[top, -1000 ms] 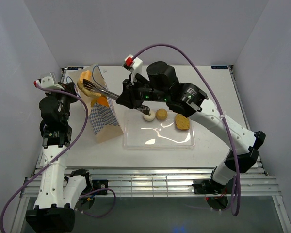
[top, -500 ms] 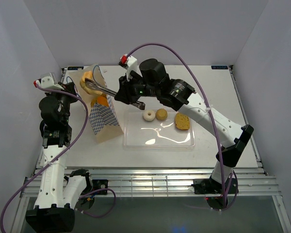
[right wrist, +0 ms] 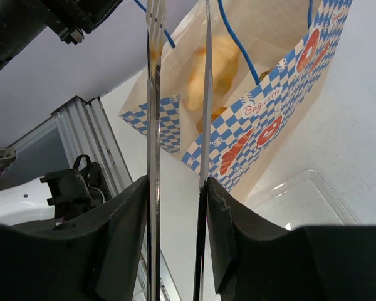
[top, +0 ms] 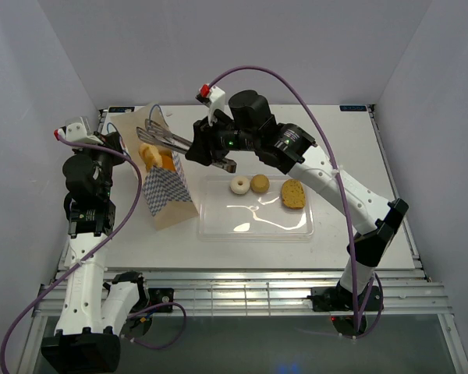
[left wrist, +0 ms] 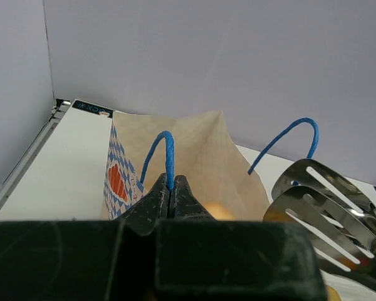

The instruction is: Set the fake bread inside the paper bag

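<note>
1. Left gripper (left wrist: 170, 194) is clenched on the bag's (top: 168, 195) handle (left wrist: 166, 150).
2. Right gripper (right wrist: 175, 185) grasps tongs (top: 162, 139), blades parted and empty; bread (right wrist: 213, 69) lies in the bag just beneath their tips.
3. Left to move: ring (top: 239, 185), bun (top: 259, 183) and toast (top: 293, 195), on the tray (top: 218, 226) in front of that hand.

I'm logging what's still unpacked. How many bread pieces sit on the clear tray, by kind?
White ring: 1
Round golden bun: 1
Brown toast slice: 1
Total on the clear tray: 3
</note>
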### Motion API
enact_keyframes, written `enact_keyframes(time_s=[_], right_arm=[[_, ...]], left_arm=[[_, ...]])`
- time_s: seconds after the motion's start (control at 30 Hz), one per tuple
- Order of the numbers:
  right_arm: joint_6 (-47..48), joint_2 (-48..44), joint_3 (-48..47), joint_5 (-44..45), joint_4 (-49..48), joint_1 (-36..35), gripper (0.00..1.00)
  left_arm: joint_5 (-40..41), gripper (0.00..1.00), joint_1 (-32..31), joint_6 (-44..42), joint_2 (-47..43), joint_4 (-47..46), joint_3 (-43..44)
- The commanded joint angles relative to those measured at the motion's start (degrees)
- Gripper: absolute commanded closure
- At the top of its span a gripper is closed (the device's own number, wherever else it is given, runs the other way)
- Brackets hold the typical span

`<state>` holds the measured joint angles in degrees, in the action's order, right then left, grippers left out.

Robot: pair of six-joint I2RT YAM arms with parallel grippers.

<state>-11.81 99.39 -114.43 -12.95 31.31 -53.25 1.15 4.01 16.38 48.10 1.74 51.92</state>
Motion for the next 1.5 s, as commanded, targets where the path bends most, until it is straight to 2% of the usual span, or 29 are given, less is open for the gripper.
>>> enact_keyframes(time_s=[0.0, 0.4, 1.1, 1.23, 1.47], right_arm=[[-0.49, -1.22, 0.0, -2.34, -3.62, 0.52, 0.53], [-0.58, -5.52, 3.6, -4.54, -3.45, 0.61, 0.59], [-0.84, -25.21, 25.91, -4.89, -5.3, 0.7, 0.64], [-1.81, -29.86, 30.48, -3.05, -5.29, 0.7, 0.65], [-4.88, -38.65, 42.86, 6.18, -3.8, 2.54, 0.64]], left_arm=[[0.17, 1.0, 0.38, 0.14, -0.72, -0.6, 0.2], [-0.09, 1.0, 0.3, 0.14, -0.37, -0.6, 0.2], [-0.8, 1.0, 0.65, 0.41, 1.03, -0.77, 0.02], [-0.88, 1.0, 0.65, 0.41, 1.12, -0.77, 0.02], [-1.06, 1.0, 0.65, 0.67, 0.95, -0.68, 0.02]])
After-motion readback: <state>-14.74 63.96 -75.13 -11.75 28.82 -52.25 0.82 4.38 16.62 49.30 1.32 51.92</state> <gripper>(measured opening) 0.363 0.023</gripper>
